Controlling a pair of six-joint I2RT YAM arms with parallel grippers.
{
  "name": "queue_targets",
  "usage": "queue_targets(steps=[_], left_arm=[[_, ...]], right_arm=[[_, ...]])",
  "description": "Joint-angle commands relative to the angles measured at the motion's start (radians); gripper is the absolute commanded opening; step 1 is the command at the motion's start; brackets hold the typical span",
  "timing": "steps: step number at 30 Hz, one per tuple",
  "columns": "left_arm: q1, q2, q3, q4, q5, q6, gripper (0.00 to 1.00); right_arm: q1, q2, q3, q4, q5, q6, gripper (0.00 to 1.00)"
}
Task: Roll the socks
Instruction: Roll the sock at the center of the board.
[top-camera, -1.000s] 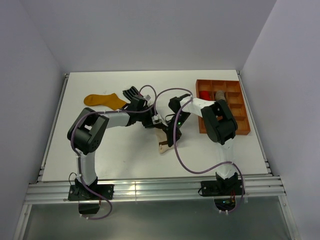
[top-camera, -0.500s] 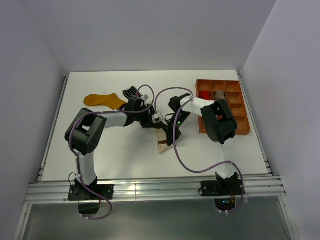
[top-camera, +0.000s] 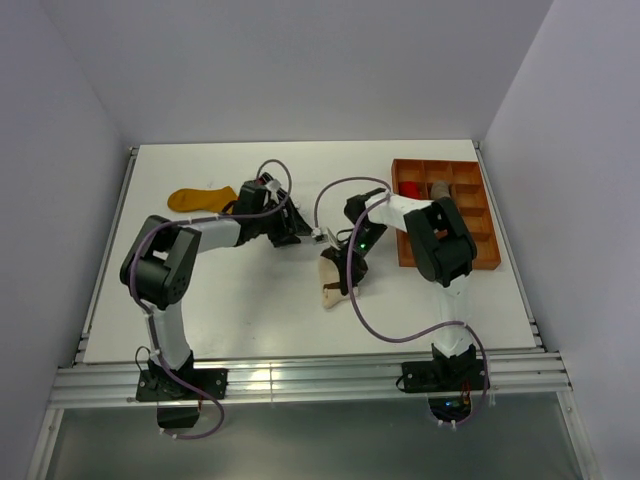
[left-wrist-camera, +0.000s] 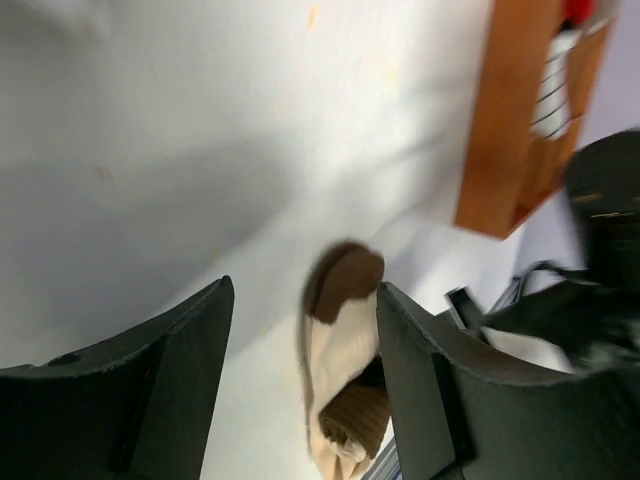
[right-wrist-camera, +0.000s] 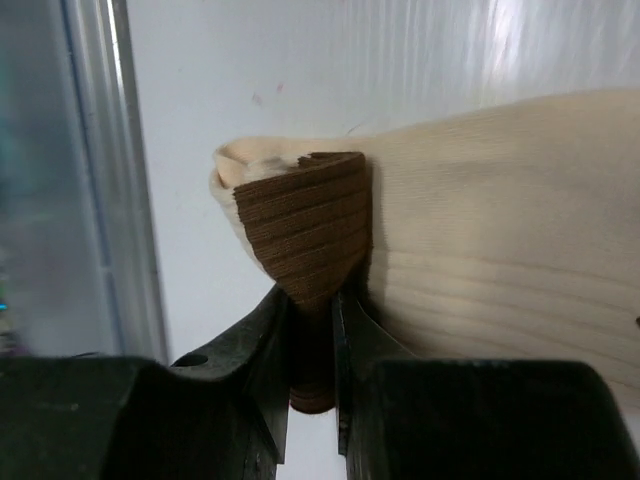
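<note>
Cream sock (top-camera: 336, 282) lies approx mid-table (top-camera: 230, 300), just in front of the right wrist and well apart from the tray (top-camera: 482, 266). Right jaws are narrow, pinched on its brown cuff (right-wrist-camera: 305, 235). The cuff is folded over, w/ fabric bunched betw. the fingers (right-wrist-camera: 268, 340). Left jaws stand wide w/ nothing betw. them, over bare table near the sock's rounded brown end (left-wrist-camera: 345, 280), prob. the toe.

Handling, my guess: v. light, limp, stretchy knit w/ no stiffness, so it'll sag and unroll once let go. The ribbing gives decent grip and isn't slippery. Best hold is the cuff edge, both layers at once, w/ the other jaws pinning the body flat while it's turned.

Mustard sock (top-camera: 200, 198) lies flat at far left. Tray is rigid, orange-brown, w/ square compartments. One holds a white sock w/ thin black stripes (left-wrist-camera: 548, 95).
</note>
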Motion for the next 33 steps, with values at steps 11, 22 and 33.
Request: queue_targets(steps=[11,22,33], left_arm=[[0.073,-0.162,-0.054,0.266,0.111,-0.050,0.62],[-0.111,-0.465,-0.303,0.242,-0.257,0.105,0.55],[-0.421,-0.341,-0.317,0.269,-0.276,0.263,0.50]], right_arm=[[-0.028,0.066,-0.055,-0.073,0.225,0.105,0.00],[-0.038,0.088,-0.035,-0.076,0.228,0.138,0.00],[-0.038,0.097,-0.037,-0.099,0.208,0.122,0.00]])
